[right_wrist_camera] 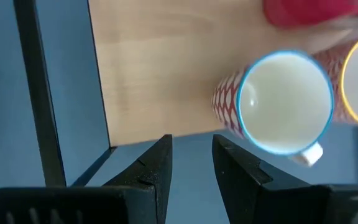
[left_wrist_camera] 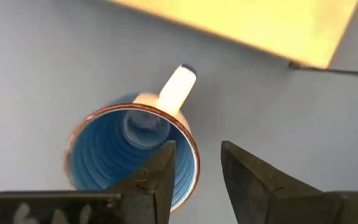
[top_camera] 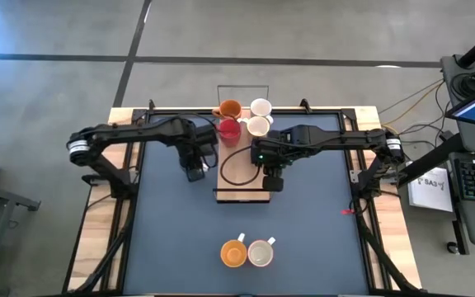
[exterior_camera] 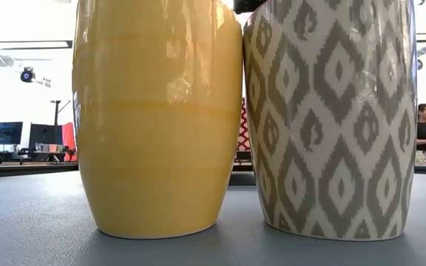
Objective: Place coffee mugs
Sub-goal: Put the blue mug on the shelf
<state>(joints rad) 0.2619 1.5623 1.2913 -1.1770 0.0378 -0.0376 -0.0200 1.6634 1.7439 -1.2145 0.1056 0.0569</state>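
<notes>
Blue-glazed inside and rimmed in a reddish brown, one of the coffee mugs [left_wrist_camera: 132,155] is standing upright on the grey tabletop [top_camera: 303,231] directly beneath the left pincer [left_wrist_camera: 194,177]. Its fingers are standing apart and holding nothing; one fingertip is hanging over the mug's mouth, the other just outside the wall, so the rim is lying between them. The white handle is pointing away from the pincer, toward the wooden board [top_camera: 237,173] beyond it. The high view is barely showing this mug, because the left arm is covering it.

The right pincer [right_wrist_camera: 191,162] is also parted and empty, hovering at the board's near edge. Just ahead of it on the board a cream-lined mug with a red pattern [right_wrist_camera: 278,102] is standing, handle turned aside from the pincer, with a red mug [right_wrist_camera: 309,11] and another beyond it. An orange mug [top_camera: 233,253] and a patterned white mug [top_camera: 261,252] are sitting touching at the tabletop's front, well apart from both arms. The left arm is much the nearer to the blue mug, and any fresh grip looks to depend on that straddled wall.
</notes>
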